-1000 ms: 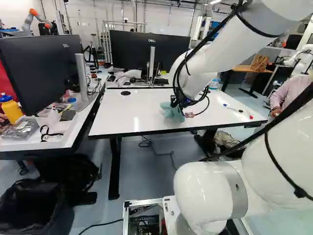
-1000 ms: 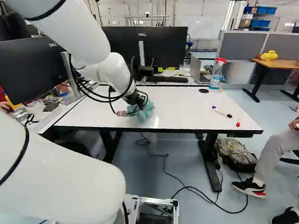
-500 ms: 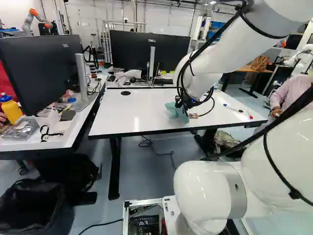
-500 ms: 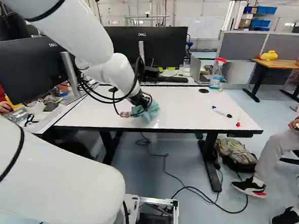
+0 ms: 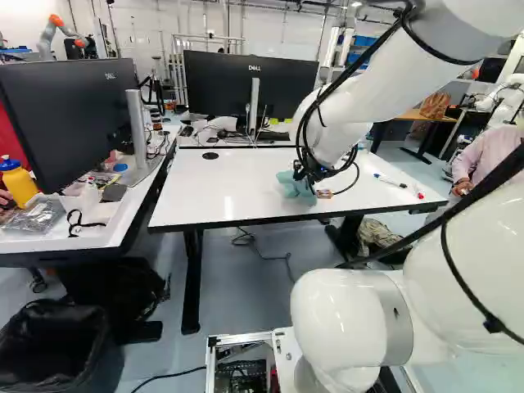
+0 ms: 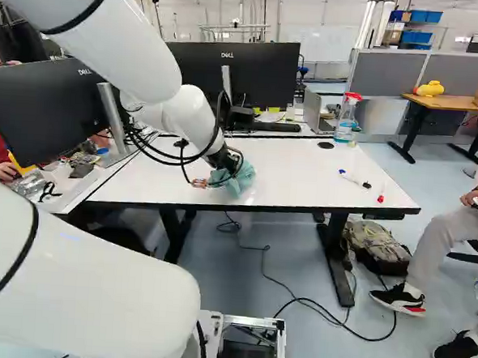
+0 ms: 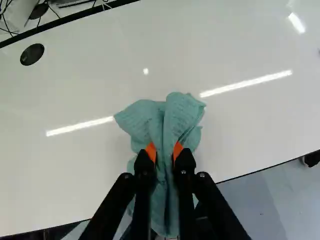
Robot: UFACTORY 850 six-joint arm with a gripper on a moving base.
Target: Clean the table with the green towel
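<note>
The arm (image 6: 133,51) reaches ahead over the white table (image 5: 217,184), its forearm slanting down to the gripper (image 6: 222,158), low near the tabletop's near edge. The 2 fingers pinch the green towel (image 7: 165,125) (a bunched thing, its folds fanning out beyond the orange pads (image 7: 151,151)).

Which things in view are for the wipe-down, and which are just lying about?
For the job:
- green towel, gripped
- hand
- white table

Lying about:
- markers on the table
- yellow bottle
- backpack on the floor
- spray bottle, though possibly cleaner
</note>
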